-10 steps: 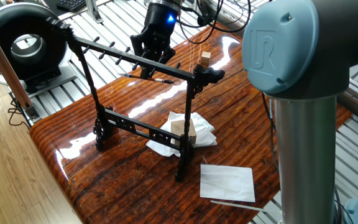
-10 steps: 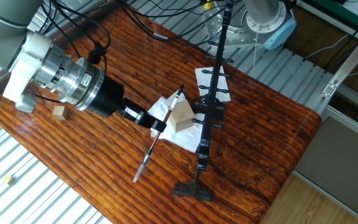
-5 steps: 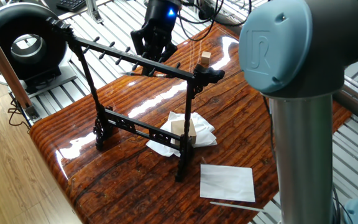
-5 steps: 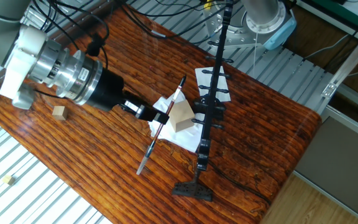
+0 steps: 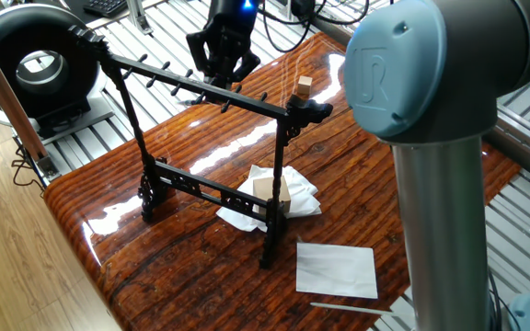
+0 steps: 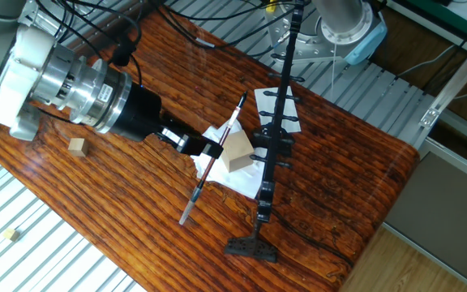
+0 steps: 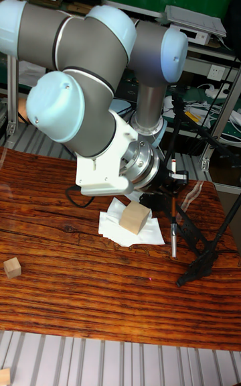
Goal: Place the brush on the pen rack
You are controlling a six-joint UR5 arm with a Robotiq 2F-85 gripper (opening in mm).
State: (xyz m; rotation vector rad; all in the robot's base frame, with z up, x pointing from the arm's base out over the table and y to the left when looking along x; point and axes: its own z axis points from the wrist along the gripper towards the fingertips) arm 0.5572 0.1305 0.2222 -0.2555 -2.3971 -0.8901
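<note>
The hand (image 6: 209, 154), clenching the slender brush (image 6: 212, 161), is sitting closer to the black metal pen rack's (image 5: 201, 138) peg-lined top bar than before, above the glossy wooden tabletop (image 6: 96, 195).

I'm seeing a glossy reddish-brown striped wood bench (image 5: 155, 276), black pen rack (image 5: 201, 188), white crumpled cloth (image 5: 297, 193), tan wooden block (image 6: 76, 146), and pale blue-grey arm (image 7: 80, 37).

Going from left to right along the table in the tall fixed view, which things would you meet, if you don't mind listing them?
Small wooden cube → white cloth with the larger block → brush held in the gripper → pen rack.
</note>
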